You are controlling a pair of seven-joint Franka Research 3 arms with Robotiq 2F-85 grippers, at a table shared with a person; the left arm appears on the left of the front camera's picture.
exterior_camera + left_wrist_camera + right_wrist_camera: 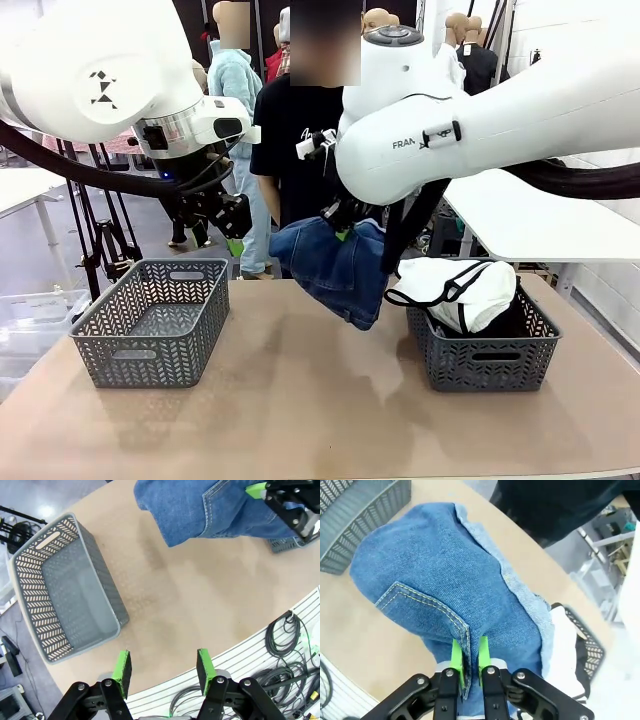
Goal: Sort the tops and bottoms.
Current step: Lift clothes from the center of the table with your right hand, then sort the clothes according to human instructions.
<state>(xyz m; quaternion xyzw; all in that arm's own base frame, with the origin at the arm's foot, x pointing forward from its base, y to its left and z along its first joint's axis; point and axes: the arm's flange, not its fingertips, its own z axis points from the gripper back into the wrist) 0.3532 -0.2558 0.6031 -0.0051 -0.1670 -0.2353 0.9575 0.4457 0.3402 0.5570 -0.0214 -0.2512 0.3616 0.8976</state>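
**Tops in right basket; jeans held aloft**

The white top [462, 290] lies over the black top [508, 322] in the right basket [480, 362]. The right gripper [469, 656] pinches the jeans [445, 595] above the table [300, 400]. The left gripper [163, 671] hangs with fingers spread, holding nothing. The left basket [150, 322] sits apart.
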